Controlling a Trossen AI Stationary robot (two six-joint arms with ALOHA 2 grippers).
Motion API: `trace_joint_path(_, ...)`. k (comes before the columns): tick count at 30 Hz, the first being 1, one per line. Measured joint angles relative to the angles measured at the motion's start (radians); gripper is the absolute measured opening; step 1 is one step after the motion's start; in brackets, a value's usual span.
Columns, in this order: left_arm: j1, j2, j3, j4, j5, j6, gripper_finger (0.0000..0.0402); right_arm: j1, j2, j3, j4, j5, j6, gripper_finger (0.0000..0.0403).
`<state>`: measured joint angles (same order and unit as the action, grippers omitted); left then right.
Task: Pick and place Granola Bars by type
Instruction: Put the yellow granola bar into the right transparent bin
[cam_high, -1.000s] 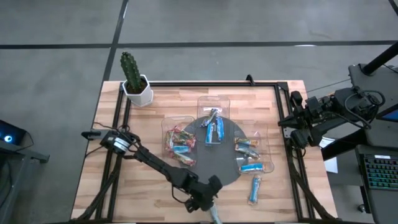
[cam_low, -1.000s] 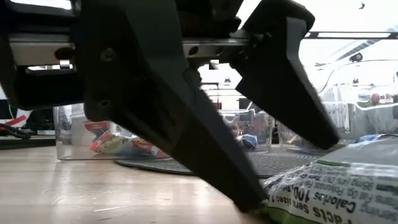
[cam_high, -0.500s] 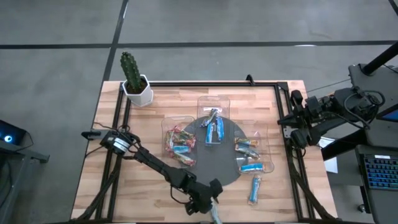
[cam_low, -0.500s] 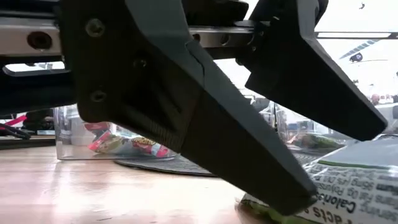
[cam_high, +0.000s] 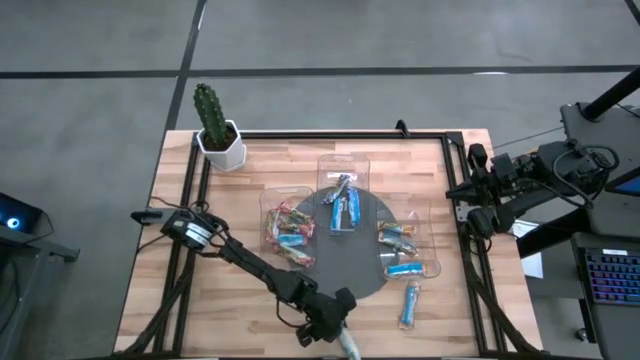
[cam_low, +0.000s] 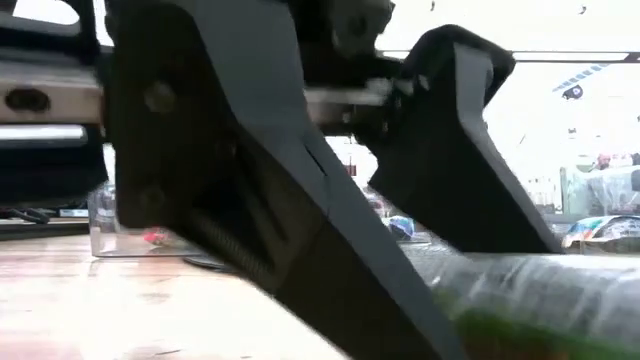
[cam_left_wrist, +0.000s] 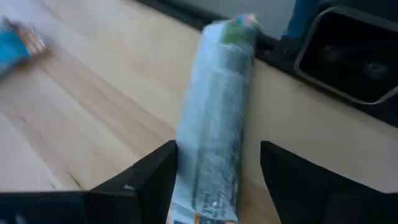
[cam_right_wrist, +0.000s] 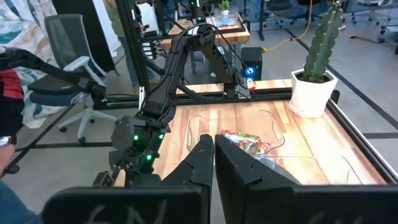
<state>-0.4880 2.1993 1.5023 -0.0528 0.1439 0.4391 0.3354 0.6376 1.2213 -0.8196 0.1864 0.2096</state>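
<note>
1. You have one silvery granola bar (cam_left_wrist: 214, 124) lying flat on the wooden surface (cam_high: 230, 200) at its near edge, close to the black frame rail; in the high view it peeks out at (cam_high: 350, 346).
2. Your left pincer (cam_left_wrist: 217, 180) straddles that bar: its two dark fingers (cam_left_wrist: 149, 177) stand one on each side of the wrapper, spread, with wood showing only between the right finger and the bar. You cannot tell from the blurred low view whether the tips touch it.
3. A blue bar (cam_high: 409, 304) lies loose on the surface to the right of the left pincer, just off the dark round mat (cam_high: 365, 265).
4. Farther in, three clear trays (cam_high: 345, 165) sit on and around the mat, holding more bars: red and teal ones (cam_high: 288, 238) on the left, blue ones (cam_high: 343, 208) in the far middle, blue and yellowish ones (cam_high: 398, 250) on the right.
5. A potted cactus (cam_high: 212, 125) stands at the far left corner.
6. Your right pincer (cam_right_wrist: 213, 163) waits above the right edge, its fingers pressed together on nothing.
</note>
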Motion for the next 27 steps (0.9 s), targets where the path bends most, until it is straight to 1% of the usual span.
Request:
trace_joint_path(2, 0.004, 0.014, 0.003, 0.004, 0.010, -0.024, 0.0211, 0.000, 0.000, 0.000, 0.000, 0.000, 0.000, 0.0008)
trace_joint_path(15, 0.015, 0.023, 0.009, 0.002, 0.005, -0.031, 0.0206, 0.000, 0.006, 0.000, -0.013, 0.000, 0.023, 0.0008)
trace_joint_path(20, 0.015, 0.024, 0.013, 0.000, 0.002, -0.047, 0.0181, 0.000, 0.006, 0.000, -0.014, 0.000, 0.023, 0.0008)
trace_joint_path(27, 0.017, 0.026, 0.025, -0.017, -0.011, -0.057, 0.0134, 0.000, 0.006, 0.000, -0.014, 0.000, 0.023, 0.0008)
